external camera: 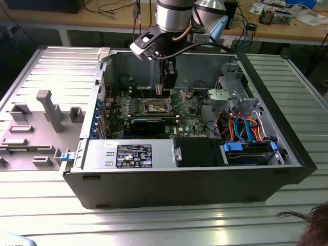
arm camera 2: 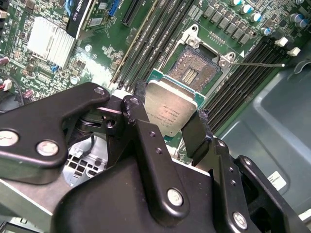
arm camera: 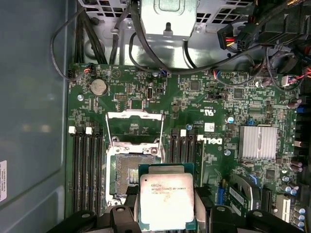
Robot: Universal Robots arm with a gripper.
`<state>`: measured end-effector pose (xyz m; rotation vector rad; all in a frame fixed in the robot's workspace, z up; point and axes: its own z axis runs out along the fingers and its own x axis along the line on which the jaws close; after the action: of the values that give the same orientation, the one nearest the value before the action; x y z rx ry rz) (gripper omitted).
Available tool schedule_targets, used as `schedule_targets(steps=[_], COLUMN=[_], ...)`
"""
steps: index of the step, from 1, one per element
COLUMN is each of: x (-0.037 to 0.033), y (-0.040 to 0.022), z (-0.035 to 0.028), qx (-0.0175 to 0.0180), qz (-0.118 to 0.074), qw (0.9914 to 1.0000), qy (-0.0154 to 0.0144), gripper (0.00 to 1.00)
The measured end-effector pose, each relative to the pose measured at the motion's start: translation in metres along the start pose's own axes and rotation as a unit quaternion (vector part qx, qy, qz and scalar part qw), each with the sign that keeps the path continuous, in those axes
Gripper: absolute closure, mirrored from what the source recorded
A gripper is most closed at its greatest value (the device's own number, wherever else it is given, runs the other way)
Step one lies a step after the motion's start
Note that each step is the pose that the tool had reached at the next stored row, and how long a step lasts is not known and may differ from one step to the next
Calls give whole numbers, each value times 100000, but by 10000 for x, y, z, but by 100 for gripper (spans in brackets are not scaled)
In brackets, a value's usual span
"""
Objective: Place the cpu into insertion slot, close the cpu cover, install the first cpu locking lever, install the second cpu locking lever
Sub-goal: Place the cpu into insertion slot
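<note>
Gripper grips cpu above empty insertion slot, mid exterior view; cpu cover open, nothing seated.

Enters the exterior view from the top edge as a single arm with a silvery last link. Points the wrist straight down. Carries a camera mount at the wrist, angled off toward the exterior view's left. Ends in a black gripper, hanging vertically below the wrist. Presents two black linkage fingers in both wrist views, jointed with silver pins and screws. Clamps the fingertips against two opposite edges of the cpu. Holds it flat between them, silvery face toward the wrist.
</note>
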<state>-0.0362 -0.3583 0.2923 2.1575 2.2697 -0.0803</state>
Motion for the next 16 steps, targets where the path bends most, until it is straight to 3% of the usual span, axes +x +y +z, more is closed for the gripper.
schedule_targets(steps=[16], x=[9], y=[-8], z=[61], qx=[-2], qz=[-1], qw=[100000], qy=[3], gripper=[45])
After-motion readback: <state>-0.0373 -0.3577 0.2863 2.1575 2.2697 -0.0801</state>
